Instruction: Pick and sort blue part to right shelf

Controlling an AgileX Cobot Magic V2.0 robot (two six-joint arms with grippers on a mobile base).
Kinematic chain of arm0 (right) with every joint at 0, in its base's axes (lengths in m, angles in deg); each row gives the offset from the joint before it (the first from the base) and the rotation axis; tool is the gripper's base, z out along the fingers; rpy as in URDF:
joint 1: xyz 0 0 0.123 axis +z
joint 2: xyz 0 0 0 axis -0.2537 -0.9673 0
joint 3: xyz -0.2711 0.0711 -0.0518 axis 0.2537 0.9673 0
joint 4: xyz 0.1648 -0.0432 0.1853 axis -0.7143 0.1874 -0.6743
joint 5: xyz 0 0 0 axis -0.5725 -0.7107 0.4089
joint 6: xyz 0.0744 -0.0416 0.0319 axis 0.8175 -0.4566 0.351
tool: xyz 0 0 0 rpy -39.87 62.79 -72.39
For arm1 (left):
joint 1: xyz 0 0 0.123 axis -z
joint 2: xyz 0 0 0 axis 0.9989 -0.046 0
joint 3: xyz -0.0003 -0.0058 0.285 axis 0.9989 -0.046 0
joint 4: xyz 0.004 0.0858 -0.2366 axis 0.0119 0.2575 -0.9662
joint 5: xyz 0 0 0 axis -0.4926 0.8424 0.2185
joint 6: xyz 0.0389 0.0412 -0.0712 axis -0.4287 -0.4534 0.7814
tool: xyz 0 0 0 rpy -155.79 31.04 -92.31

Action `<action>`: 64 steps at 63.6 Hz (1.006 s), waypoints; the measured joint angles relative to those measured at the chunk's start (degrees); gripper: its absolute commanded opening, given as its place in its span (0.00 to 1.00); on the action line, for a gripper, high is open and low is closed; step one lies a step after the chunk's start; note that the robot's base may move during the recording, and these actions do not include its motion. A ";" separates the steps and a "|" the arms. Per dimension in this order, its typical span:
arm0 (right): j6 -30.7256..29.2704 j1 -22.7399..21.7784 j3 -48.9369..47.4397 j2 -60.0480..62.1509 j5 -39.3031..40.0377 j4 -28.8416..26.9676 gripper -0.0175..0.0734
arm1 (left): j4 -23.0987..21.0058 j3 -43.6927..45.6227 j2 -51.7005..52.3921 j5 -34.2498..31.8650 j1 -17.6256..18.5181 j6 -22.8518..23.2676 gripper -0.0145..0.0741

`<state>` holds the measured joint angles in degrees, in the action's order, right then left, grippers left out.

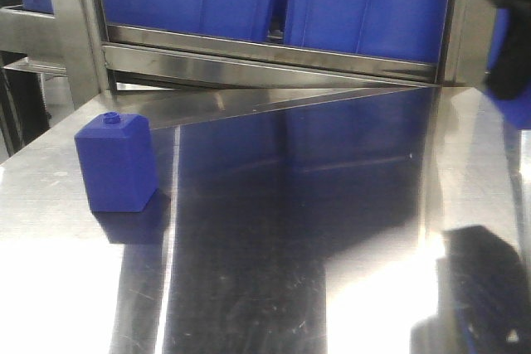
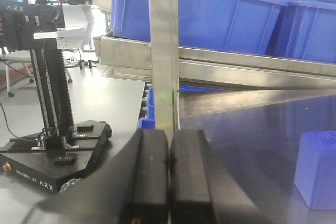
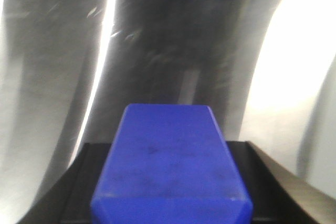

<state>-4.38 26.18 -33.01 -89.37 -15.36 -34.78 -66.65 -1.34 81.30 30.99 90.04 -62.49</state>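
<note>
Above the table (image 3: 47,51), right jaws around the blue part (image 3: 170,166); left jaws together, empty.

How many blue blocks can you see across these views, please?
2: one blue block stands on the steel table, left side; the blue part sits in the right gripper. Others may be hidden.

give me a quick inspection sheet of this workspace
surface: steel table, shiny, strong glare
job's things: blue part held above the table; right shelf behind the table, blue bins on it
clutter: squat blue block upright at the table's left
grippers: left gripper jaws shut, empty; right gripper jaws shut on the blue part
cables: black cable on the floor
surroundings: ARX base on the floor beside the table
</note>
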 measured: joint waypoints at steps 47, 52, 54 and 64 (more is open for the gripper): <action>-2.13 -6.24 32.51 42.92 30.00 -0.90 0.67 | 0.00 0.00 0.00 0.00 0.00 0.00 0.30; -2.13 -6.24 34.18 47.44 30.00 -0.90 0.67 | 0.00 0.00 0.00 0.00 0.00 0.00 0.30; -2.13 -6.24 34.79 49.53 30.00 -0.90 0.67 | 0.00 0.00 0.00 0.00 0.00 0.00 0.30; -2.13 -6.24 35.56 56.27 30.00 -0.90 0.67 | 0.00 0.00 0.00 0.00 0.00 0.00 0.30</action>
<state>-6.51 19.94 2.55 -33.10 14.64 -35.68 -66.65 -1.34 81.30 30.99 90.04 -62.49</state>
